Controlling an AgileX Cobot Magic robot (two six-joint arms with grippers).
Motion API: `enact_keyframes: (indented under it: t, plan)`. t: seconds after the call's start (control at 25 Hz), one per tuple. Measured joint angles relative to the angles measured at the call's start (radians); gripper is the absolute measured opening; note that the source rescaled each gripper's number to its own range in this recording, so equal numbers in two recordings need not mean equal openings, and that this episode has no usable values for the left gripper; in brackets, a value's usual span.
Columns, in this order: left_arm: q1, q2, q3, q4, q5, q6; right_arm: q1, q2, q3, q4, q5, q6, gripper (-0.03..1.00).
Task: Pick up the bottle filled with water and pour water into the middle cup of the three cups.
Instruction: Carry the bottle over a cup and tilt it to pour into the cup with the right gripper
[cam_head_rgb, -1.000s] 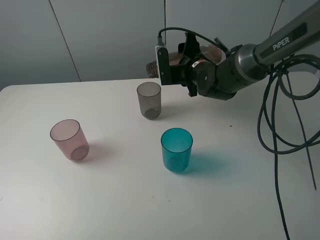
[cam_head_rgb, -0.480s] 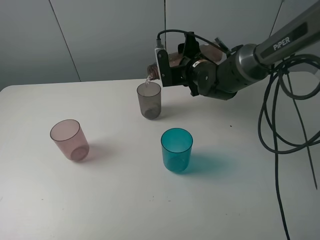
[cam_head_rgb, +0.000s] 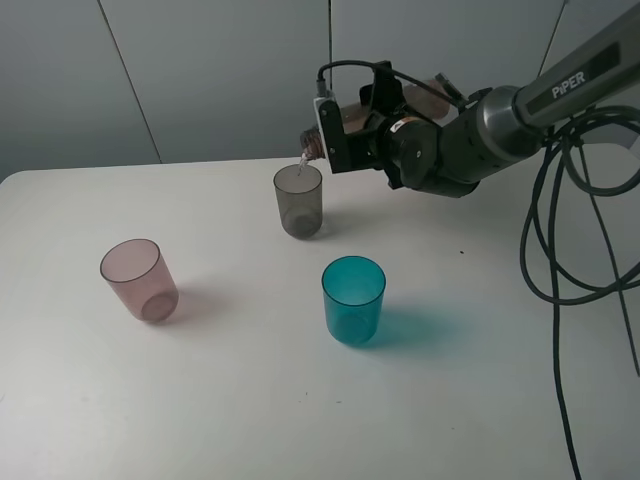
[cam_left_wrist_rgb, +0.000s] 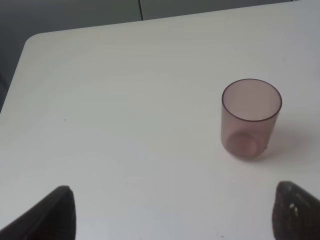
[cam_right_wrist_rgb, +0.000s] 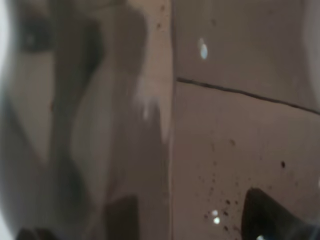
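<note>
The smoky brown bottle (cam_head_rgb: 316, 143) lies tipped on its side in the air, its neck just over the rim of the middle cup (cam_head_rgb: 298, 200), a smoky grey tumbler. A thin stream of water (cam_head_rgb: 301, 168) falls from the neck into that cup. My right gripper (cam_head_rgb: 362, 128) is shut on the bottle's body. The right wrist view is filled by the bottle's brown translucent wall (cam_right_wrist_rgb: 125, 125). The pink cup (cam_head_rgb: 139, 278) stands at the left and the teal cup (cam_head_rgb: 353, 299) in front. My left gripper (cam_left_wrist_rgb: 170, 220) is open above the table near the pink cup (cam_left_wrist_rgb: 251, 117).
Black cables (cam_head_rgb: 560, 250) hang down on the right of the white table (cam_head_rgb: 250, 400). A grey panelled wall (cam_head_rgb: 200, 70) runs behind the table's far edge. The left arm does not show in the exterior high view.
The bottle has tipped further, its neck dropping toward the grey cup's rim. Water started to run into that cup. The cups have not moved.
</note>
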Motion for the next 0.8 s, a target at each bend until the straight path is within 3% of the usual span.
enact_keyframes:
  t: [0.8]
  plan:
    - [0.000, 0.000, 0.000, 0.000, 0.000, 0.000, 0.000, 0.000, 0.000, -0.002, -0.010, -0.066, 0.00]
